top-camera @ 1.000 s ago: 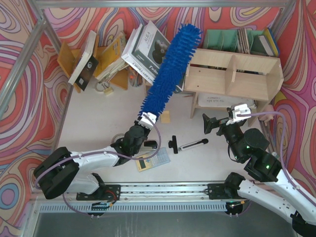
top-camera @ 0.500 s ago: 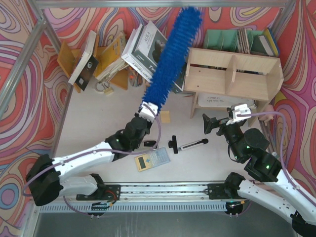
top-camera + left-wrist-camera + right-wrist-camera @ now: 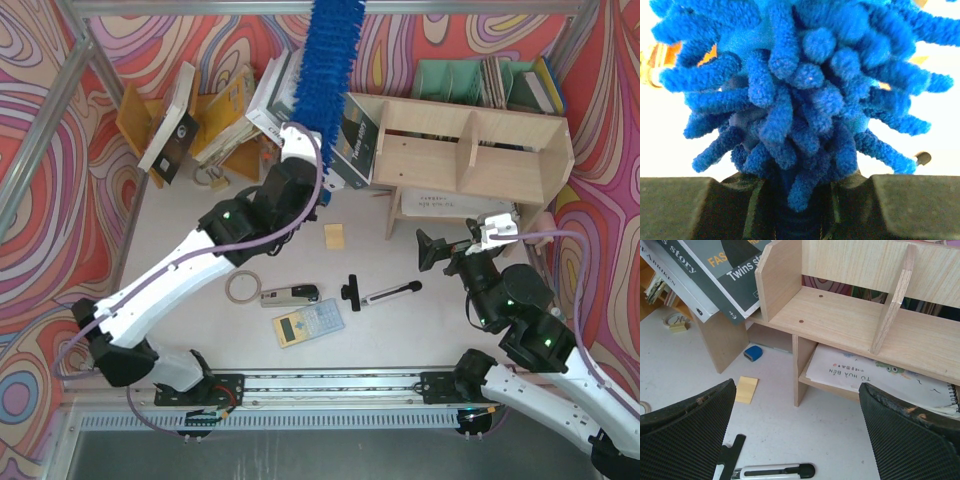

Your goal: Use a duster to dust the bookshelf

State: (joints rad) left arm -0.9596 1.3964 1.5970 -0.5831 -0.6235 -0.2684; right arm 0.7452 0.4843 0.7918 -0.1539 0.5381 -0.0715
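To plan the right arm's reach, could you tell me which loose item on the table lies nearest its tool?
The slim utility knife, just left of the right tool; the calculator, stapler and tape ring lie farther left.

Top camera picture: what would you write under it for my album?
Left hand holds the blue duster up near the bookshelf; right hand is open nearby.

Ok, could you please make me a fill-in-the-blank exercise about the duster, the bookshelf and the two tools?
1. The duster in the left tool is ____ in colour.
2. The right tool holds nothing; its jaws stand ____.
3. The bookshelf has ____ tiers.
4. In the top view, the duster stands by the bookshelf's ____ end.

Missing words: blue; open; two; left.
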